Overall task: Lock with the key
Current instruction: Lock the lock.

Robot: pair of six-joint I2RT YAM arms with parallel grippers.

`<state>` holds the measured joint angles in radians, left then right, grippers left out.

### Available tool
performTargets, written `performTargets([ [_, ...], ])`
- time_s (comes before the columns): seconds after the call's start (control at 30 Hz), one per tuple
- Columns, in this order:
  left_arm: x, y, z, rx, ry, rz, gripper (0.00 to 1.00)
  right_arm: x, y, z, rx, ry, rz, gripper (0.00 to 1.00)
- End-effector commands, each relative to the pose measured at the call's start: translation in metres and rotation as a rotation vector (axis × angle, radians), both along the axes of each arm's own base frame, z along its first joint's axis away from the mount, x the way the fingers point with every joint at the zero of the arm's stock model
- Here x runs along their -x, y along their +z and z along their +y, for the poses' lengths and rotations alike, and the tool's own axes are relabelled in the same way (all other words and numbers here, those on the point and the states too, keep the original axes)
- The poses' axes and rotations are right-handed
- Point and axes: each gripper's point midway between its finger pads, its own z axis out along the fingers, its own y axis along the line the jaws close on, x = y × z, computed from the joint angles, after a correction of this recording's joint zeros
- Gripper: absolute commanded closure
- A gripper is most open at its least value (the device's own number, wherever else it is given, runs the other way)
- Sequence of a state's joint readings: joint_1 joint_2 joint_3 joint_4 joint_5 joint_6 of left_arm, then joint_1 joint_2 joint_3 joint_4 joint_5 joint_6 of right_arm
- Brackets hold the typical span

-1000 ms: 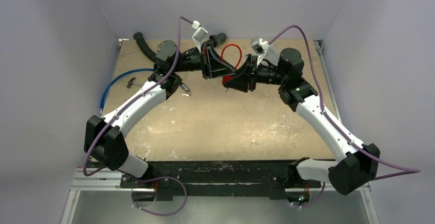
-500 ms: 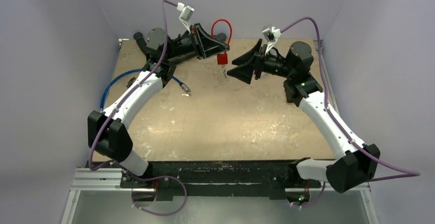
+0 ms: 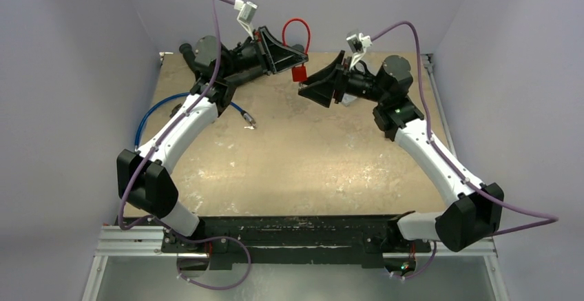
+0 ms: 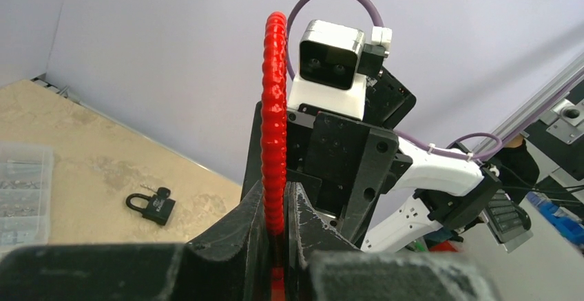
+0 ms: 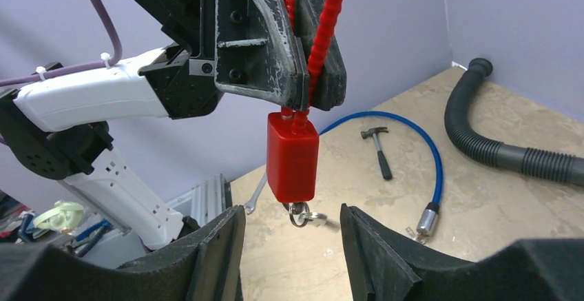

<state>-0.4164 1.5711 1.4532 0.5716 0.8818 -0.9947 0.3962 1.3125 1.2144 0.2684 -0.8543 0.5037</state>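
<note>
My left gripper (image 3: 293,56) is shut on the thin red cable (image 4: 274,115) of the red cable lock and holds it up above the back of the table. The small red lock body (image 5: 293,158) hangs below the fingers, also in the top view (image 3: 299,74). The tiny silvery key (image 5: 313,217) sits on a ring in the body's underside and sticks out sideways. My right gripper (image 5: 292,235) is open, its fingers on either side of and just below the key, not touching it. It shows in the top view (image 3: 318,86).
On the table lie a black padlock with a key (image 4: 153,204), a clear parts box (image 4: 21,187), a small hammer (image 5: 377,151), a blue hose with a metal end (image 5: 430,177), a black corrugated hose (image 5: 492,136) and a silver spanner (image 5: 256,194).
My left gripper has moved the hanging lock a little further up and back. My right gripper let go, drew back, then came in again toward the hanging lock body with its jaws open.
</note>
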Motion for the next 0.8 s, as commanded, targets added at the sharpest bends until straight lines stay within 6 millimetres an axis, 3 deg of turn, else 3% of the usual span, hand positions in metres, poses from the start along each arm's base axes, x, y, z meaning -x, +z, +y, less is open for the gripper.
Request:
performTargets([
  [0.0, 0.0114, 0.0307, 0.0049, 0.063, 0.0, -0.073, 1.0, 0.0024, 0.0218, 0.0051, -0.044, 0.014, -0.058, 0.42],
  [0.3, 0.0126, 0.0308, 0.0054, 0.071, -0.002, -0.078, 1.0, -0.0001, 0.0235, 0.0105, -0.053, 0.02, -0.056, 0.62],
  [0.77, 0.0094, 0.0233, 0.0035, 0.067, -0.007, -0.064, 1.0, 0.003, 0.0293, 0.0132, -0.075, 0.045, -0.066, 0.58],
])
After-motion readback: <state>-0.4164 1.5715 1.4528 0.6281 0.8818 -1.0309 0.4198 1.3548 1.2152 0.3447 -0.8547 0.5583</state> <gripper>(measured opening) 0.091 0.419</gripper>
